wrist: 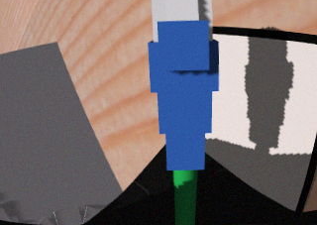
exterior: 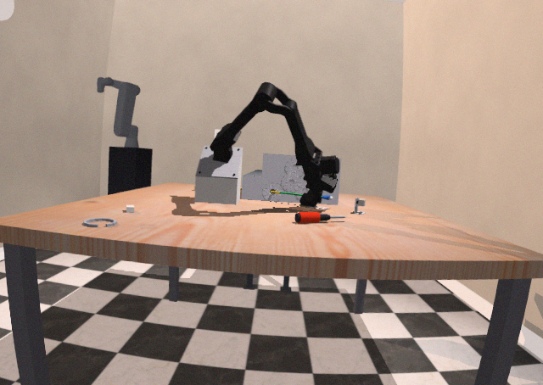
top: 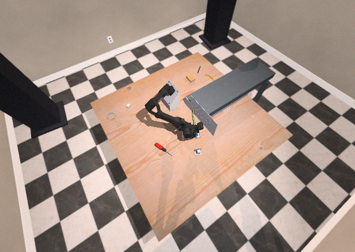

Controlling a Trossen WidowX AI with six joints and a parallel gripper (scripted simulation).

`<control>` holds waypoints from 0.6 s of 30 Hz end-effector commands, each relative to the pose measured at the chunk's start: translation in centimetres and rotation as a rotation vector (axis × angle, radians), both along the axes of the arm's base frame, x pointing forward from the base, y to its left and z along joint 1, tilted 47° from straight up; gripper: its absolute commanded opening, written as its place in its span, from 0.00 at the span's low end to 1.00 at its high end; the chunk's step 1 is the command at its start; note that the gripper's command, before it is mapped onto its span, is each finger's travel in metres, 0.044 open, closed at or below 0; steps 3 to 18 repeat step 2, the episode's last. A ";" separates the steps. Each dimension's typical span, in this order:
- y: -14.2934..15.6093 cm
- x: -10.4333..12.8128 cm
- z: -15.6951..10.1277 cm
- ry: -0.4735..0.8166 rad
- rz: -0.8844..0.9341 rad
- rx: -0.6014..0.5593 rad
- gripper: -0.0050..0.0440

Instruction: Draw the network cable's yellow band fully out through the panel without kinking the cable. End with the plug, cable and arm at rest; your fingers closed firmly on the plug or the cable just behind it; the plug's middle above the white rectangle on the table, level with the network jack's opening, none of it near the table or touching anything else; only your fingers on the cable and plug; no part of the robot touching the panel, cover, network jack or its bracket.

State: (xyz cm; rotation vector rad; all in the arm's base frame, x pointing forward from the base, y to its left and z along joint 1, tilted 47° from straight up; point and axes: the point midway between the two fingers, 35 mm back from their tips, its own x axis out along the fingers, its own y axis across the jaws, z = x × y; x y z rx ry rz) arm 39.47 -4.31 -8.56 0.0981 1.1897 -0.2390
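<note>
The blue plug [wrist: 182, 106] [exterior: 327, 197] points away from my gripper [wrist: 178, 153] [exterior: 310, 200], which is shut on the green cable [wrist: 184, 205] [exterior: 291, 193] [top: 194, 120] just behind it. The plug hangs above the table; its shadow falls on the white rectangle [wrist: 229, 106]. The cable runs nearly straight, with no kink in sight, to the panel [top: 210, 126] [exterior: 271, 166] [wrist: 35, 101]. The yellow band [top: 193, 111] [exterior: 274, 192] shows at the panel's face; whether some is still inside is unclear. The network jack [top: 198, 151] [exterior: 360, 202] stands apart from my gripper.
The long dark grey cover [top: 229, 85] extends behind the panel. A red screwdriver [top: 158, 146] [exterior: 308, 217] lies on the table [top: 177, 192]. The arm's base sits on a grey box [top: 175, 102] [exterior: 216, 190]. A white cube [top: 128, 105] [exterior: 130, 209] and an orange block [top: 190, 77] lie farther off.
</note>
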 end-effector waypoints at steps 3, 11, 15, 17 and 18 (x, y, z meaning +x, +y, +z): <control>0.0 0.3 0.4 -0.011 0.002 0.001 0.00; 0.0 0.3 0.4 -0.011 0.002 0.001 0.00; 0.0 0.3 0.4 -0.011 0.002 0.001 0.00; 0.0 0.3 0.4 -0.011 0.002 0.001 0.00; 0.0 0.3 0.4 -0.011 0.002 0.001 0.00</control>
